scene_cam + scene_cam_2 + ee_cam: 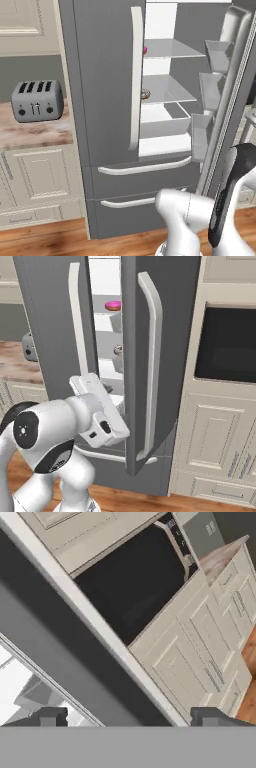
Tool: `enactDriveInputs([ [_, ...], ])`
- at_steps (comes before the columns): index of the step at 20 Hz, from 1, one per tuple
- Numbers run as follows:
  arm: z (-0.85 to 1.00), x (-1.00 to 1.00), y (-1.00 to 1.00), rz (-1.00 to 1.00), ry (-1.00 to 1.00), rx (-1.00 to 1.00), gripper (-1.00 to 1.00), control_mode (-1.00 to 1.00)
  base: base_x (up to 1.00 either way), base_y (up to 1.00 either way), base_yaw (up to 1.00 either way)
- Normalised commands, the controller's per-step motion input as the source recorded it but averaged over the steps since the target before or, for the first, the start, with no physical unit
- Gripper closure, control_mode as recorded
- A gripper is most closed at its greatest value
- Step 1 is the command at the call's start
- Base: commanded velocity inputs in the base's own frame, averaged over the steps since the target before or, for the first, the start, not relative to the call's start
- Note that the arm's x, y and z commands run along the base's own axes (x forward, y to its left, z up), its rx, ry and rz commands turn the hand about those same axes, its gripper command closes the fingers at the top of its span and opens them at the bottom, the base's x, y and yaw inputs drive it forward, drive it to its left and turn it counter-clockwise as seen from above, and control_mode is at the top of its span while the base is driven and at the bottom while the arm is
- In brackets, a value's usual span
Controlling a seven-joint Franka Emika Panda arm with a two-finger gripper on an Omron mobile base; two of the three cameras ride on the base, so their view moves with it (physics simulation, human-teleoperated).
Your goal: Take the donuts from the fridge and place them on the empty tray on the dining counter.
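The fridge (105, 75) stands with its left door shut and its right door (145, 366) swung out towards me. On an upper shelf lies the pink donut (113, 305), also peeking past the left door (145, 50). One shelf down sits the white, tan-rimmed donut (118, 349) (145, 94). My white hand (102, 423) hangs low beside the open door's inner edge, below both shelves. In the hand view my gripper (129, 718) is open, fingertips wide apart, nothing between them, with the door's dark edge running across. The empty tray and dining counter are out of view.
Door bins (215, 75) line the open door's inside. A black oven (225, 343) sits in cream cabinets right of the fridge. A silver toaster (37, 100) stands on the marble wall counter to the left. The fridge's lower drawers (145, 167) are shut.
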Motion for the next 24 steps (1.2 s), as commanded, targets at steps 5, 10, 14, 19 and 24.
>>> enactDriveInputs([
  [5,0.80,-0.25,1.00,-0.18,0.01,-0.24,-1.00,-1.00,0.00,0.00,0.00],
  [10,0.22,0.40,0.75,-0.11,0.12,-0.26,-1.00,-1.00,0.00,0.00,0.00],
  [14,-0.19,0.88,0.01,0.00,0.11,-0.05,-1.00,-1.00,0.00,0.00,0.00],
  [19,-0.31,0.67,-0.09,0.00,0.01,-0.03,-1.00,-1.00,0.00,0.00,0.00],
  [24,-0.34,0.51,-0.36,0.00,-0.02,-0.05,-1.00,-1.00,0.00,0.00,0.00],
])
